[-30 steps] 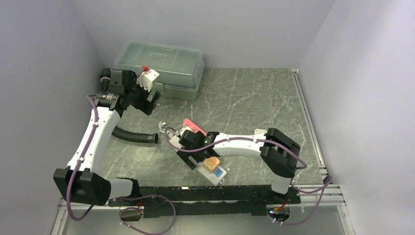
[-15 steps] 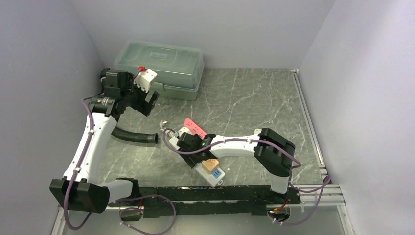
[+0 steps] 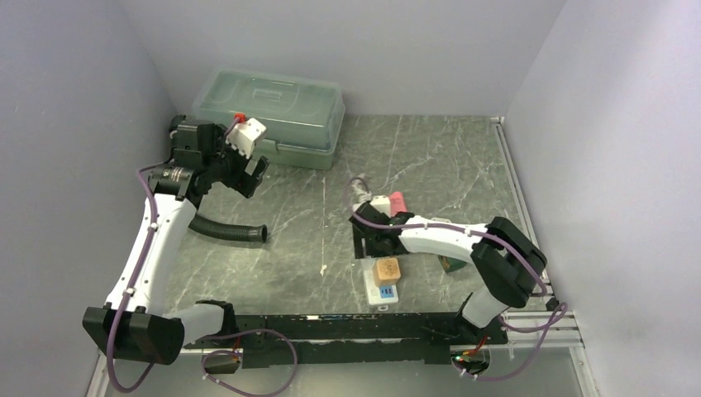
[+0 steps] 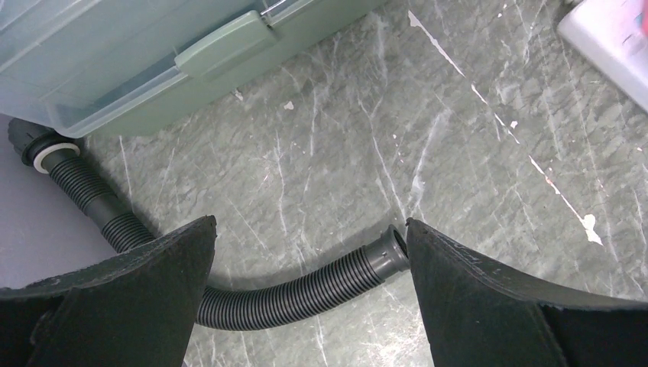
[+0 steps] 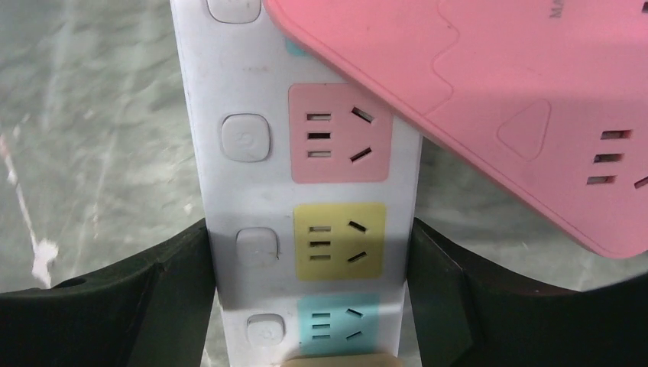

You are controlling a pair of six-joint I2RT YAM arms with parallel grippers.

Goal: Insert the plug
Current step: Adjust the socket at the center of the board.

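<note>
Top view: the left arm is raised at the back left. The left gripper (image 3: 250,174) hangs over the table (image 3: 446,157), just in front of the storage box (image 3: 273,107). A black hose (image 3: 227,231) lies under it. The right gripper (image 3: 376,241) is low on the white power strip (image 3: 374,289). The tan plug (image 3: 386,270) sits on the strip just on the near side of that gripper. A pink strip (image 3: 397,200) pokes out behind it. The grip of either gripper cannot be told from here.

Left wrist view: the left gripper (image 4: 311,229) is spread wide and holds nothing. The hose (image 4: 298,294) curves across below it. Its far end has a white collar and is tucked beside the box (image 4: 153,53), which the top view hides.

Right wrist view: the right gripper (image 5: 309,237) is clamped on the power strip (image 5: 221,199). Its fingers (image 5: 115,306) press both long sides, level with the yellow socket (image 5: 340,241). The pink socket (image 5: 340,134) is above it and the teal socket (image 5: 336,325) below. The plug (image 5: 340,361) shows only as a tan edge at the bottom. The pink strip (image 5: 474,99) lies over the white strip's upper right.
</note>
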